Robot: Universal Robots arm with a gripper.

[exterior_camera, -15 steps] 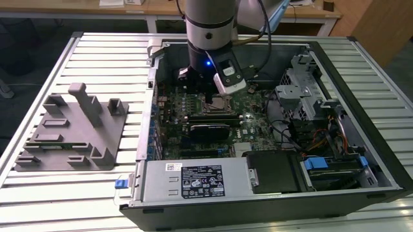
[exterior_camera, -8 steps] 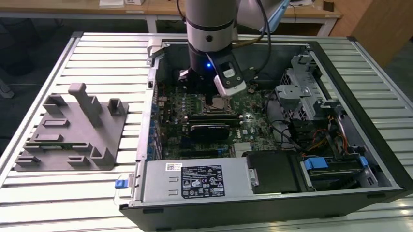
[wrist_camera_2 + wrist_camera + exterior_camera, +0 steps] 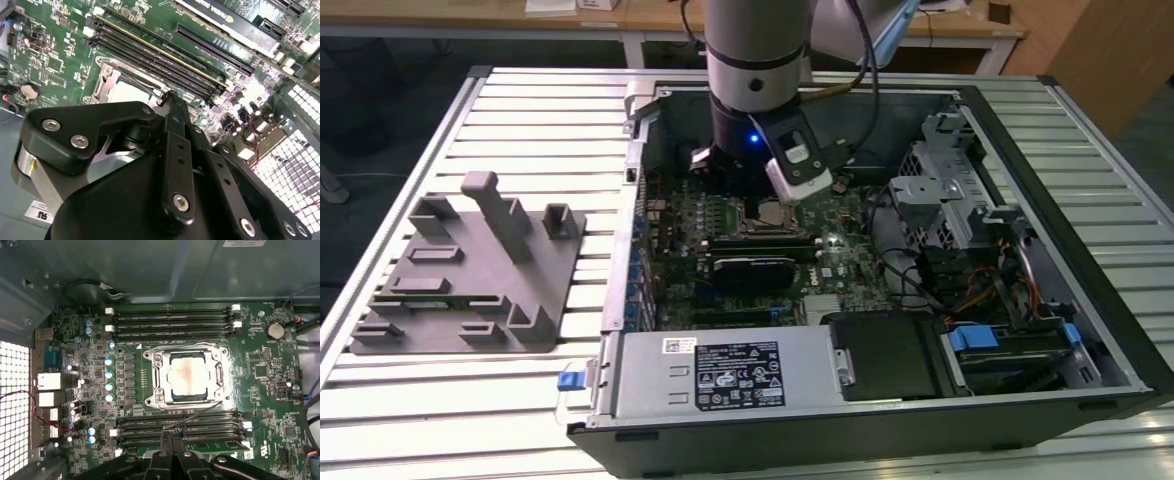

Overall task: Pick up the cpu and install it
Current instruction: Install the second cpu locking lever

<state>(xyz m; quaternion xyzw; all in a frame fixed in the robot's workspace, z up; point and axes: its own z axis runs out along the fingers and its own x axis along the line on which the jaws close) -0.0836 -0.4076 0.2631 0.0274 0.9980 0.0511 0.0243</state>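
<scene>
First wrist view puts the cpu (image 3: 189,376) at frame centre, already lying in the motherboard socket (image 3: 159,362). Our gripper (image 3: 172,436) sits at the lower edge, jaws pinched together on nothing. We judge seating done; next calls for locking the socket.

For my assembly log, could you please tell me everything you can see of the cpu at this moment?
The cpu is a flat square chip with a pale silver top marked by a brownish smear. It lies flat and level inside the metal-framed socket on the green motherboard, between the rows of memory slots. In the first wrist view nothing rests on it; the gripper sits off to one side, not touching it. The second wrist view shows part of the chip beyond the gripper.
</scene>
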